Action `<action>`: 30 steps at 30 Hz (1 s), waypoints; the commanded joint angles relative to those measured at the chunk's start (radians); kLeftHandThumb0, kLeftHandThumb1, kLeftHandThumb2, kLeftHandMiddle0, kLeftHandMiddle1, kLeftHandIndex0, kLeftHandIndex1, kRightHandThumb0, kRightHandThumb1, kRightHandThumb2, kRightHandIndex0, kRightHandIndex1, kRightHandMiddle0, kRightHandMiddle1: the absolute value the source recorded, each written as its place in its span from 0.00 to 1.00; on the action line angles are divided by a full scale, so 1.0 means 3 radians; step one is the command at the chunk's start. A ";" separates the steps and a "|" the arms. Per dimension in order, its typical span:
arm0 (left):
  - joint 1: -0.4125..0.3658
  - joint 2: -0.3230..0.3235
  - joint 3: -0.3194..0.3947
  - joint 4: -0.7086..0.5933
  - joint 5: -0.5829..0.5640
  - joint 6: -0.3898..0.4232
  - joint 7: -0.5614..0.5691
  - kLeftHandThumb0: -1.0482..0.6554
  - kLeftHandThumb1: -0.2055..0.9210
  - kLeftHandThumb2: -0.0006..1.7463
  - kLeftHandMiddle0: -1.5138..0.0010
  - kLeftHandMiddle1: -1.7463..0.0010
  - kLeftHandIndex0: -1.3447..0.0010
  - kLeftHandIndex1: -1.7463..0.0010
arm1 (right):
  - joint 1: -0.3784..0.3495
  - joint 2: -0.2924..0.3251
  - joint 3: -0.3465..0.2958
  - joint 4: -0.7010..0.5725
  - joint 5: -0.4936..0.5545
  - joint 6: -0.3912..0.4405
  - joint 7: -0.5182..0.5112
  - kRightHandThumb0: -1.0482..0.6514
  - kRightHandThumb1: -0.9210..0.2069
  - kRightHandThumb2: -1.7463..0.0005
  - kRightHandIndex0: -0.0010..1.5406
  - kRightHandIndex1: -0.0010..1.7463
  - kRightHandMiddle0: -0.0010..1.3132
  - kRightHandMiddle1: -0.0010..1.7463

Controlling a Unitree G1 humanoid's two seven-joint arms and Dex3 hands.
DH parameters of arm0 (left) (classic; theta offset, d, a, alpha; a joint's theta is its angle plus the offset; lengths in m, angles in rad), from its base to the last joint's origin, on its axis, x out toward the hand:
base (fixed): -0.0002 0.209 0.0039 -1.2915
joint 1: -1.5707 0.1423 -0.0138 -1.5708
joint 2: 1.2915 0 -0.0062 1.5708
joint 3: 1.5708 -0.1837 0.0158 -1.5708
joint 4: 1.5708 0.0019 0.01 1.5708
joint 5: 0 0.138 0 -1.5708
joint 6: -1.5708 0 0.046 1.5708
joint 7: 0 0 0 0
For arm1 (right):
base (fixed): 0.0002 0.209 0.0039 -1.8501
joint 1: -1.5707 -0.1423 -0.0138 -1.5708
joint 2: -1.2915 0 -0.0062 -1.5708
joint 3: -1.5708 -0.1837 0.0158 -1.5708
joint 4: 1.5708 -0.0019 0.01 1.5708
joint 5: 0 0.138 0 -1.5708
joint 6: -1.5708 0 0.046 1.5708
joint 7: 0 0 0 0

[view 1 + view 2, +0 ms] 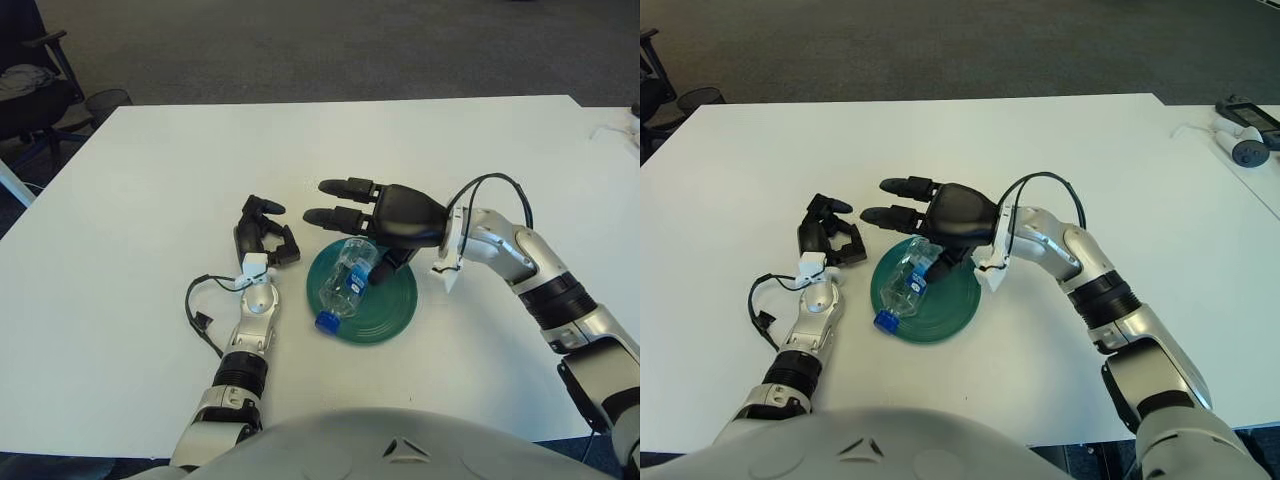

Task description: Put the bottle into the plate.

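A clear plastic bottle (345, 285) with a blue cap and blue label lies on its side in the green plate (392, 311), cap pointing toward me. My right hand (372, 222) hovers just above the plate's far edge, fingers spread and stretched to the left, holding nothing; its thumb hangs close to the bottle's base. My left hand (262, 235) shows just left of the plate, over the white table (150, 200), fingers curled and empty.
A loose black cable (203, 318) loops beside my left forearm. An office chair (30, 90) and a wire bin stand off the table's far left corner. A white device with a cord (1244, 140) lies at the far right edge.
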 commanded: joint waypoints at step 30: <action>0.0337 -0.0096 -0.0012 -0.0524 0.0084 0.0972 0.0102 0.61 0.13 1.00 0.42 0.00 0.50 0.00 | -0.0314 0.0992 -0.1192 0.1206 0.3147 0.1436 0.1129 0.09 0.00 0.81 0.13 0.02 0.00 0.43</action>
